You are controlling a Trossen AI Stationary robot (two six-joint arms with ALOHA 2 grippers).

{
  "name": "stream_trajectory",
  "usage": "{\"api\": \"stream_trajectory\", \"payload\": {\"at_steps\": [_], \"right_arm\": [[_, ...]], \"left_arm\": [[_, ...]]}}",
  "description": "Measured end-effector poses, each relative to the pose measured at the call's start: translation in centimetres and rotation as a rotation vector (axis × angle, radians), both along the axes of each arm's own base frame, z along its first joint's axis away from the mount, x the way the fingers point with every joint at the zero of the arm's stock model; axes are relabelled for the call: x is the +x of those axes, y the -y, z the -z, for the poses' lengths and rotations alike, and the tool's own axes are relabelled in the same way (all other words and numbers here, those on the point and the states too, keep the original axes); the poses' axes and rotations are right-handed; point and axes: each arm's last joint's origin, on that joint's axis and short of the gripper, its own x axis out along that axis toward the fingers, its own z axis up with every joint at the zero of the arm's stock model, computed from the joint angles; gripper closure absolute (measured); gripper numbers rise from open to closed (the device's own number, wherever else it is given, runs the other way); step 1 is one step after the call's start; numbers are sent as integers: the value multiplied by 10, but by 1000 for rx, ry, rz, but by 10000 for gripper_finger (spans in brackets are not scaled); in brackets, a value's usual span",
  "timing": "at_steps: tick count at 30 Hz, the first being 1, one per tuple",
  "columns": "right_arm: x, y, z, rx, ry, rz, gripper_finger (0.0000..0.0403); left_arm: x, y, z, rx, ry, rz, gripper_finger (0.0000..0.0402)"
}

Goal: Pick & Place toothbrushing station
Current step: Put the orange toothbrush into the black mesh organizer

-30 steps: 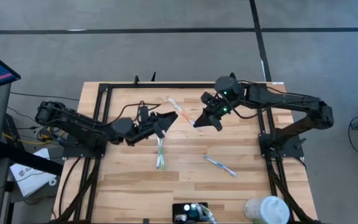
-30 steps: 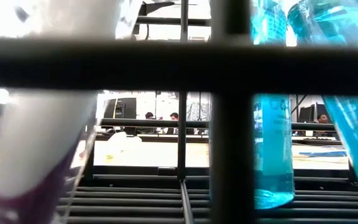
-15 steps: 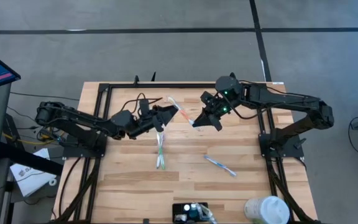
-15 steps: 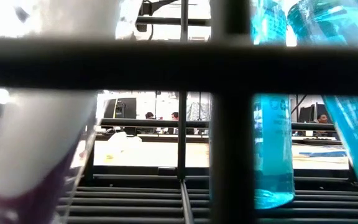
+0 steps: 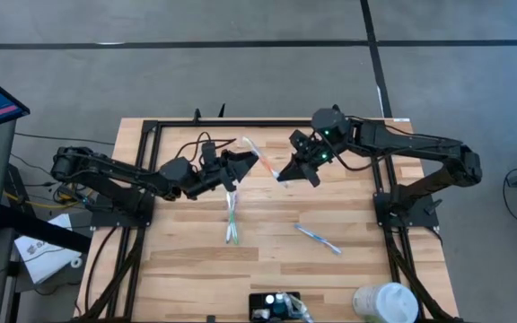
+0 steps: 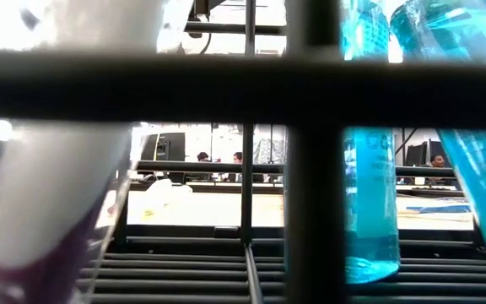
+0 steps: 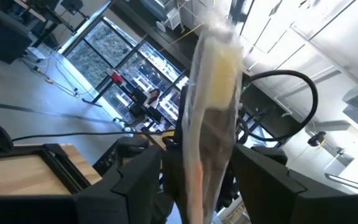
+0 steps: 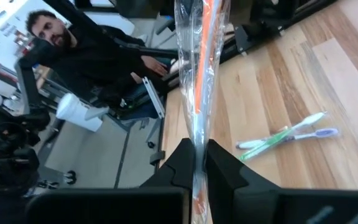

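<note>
A toothbrush with an orange handle in a clear wrapper (image 5: 260, 158) hangs in the air over the table's far middle. My right gripper (image 5: 284, 174) is shut on it. My left gripper (image 5: 248, 161) is open, one finger on each side of the wrapper (image 7: 213, 93). The toothbrushing station (image 5: 272, 307), a low black holder, stands at the table's near edge. Neither gripper shows in the low view. My right gripper pinches the wrapped toothbrush near its lower end (image 8: 197, 134) between its two fingers. They come from the table's right and slant down. The brush is lifted clear and slants up toward the far left. My left gripper's fingers (image 7: 142, 177) flank the wrapper; whether they touch it, I cannot tell.
A green and a white toothbrush (image 5: 232, 220) lie together on the wood left of the middle, and a blue one (image 5: 317, 238) lies right of it. A white round container (image 5: 384, 303) stands at the near right corner. A black frame (image 5: 151, 135) borders the table.
My left gripper has risen a little and gone toward the far edge, up to the wrapped toothbrush. My right gripper has kept the brush still.
</note>
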Motion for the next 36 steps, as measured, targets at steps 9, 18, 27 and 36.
{"api": "stream_trajectory", "payload": {"at_steps": [9, 18, 27, 36], "right_arm": [[1, -1, -3, 23, 20, -9, 391], [1, 2, -2, 14, 14, 23, 391], [1, 4, -2, 13, 13, 32, 391], [1, 4, -2, 11, 20, 33, 391]], "left_arm": [[0, -6, -1, 13, 9, 17, 202], [0, -5, -3, 33, 30, 49, 201], [0, -8, -6, 36, 42, 35, 198], [1, -14, -15, 53, 62, 11, 199]]}}
